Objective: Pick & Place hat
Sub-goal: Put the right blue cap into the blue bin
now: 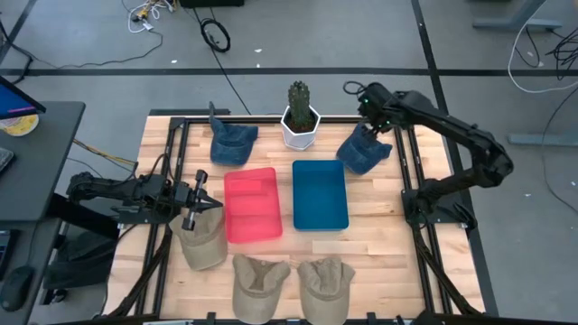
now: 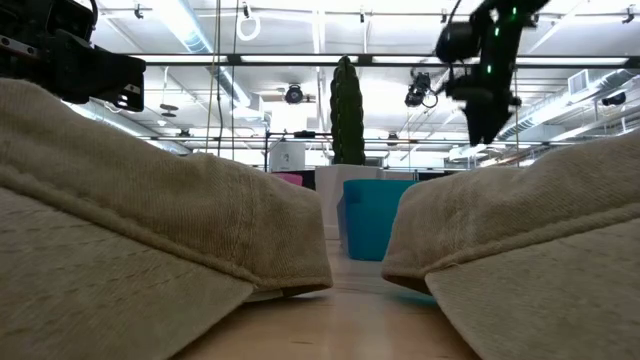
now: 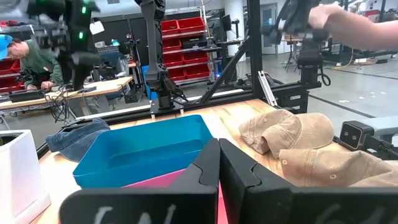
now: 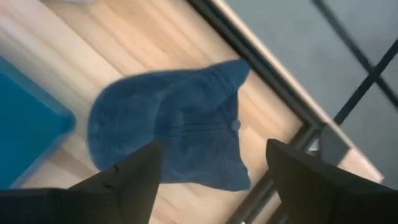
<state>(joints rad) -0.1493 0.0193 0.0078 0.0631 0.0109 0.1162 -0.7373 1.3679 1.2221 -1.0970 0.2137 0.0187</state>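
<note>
A blue hat [image 1: 361, 153] lies crown up at the table's far right, next to the blue bin [image 1: 320, 195]. My right gripper [image 1: 369, 132] hovers open just above it; in the right wrist view its fingers stand apart, the left one over the blue hat's lower edge and the right one past its right end, with the gripper [image 4: 216, 150] clear of the cloth. My left gripper [image 1: 213, 200] is shut and raised at the red bin's [image 1: 251, 206] left side, above a tan hat [image 1: 201, 242]. In the left wrist view the left gripper [image 3: 219, 157] points across the bins.
A second blue hat [image 1: 231, 142] lies at the far side, left of a cactus in a white pot [image 1: 300, 119]. Two more tan hats [image 1: 260, 284] [image 1: 325, 283] rest along the near edge and fill the low view. Black frame rails run along both table sides.
</note>
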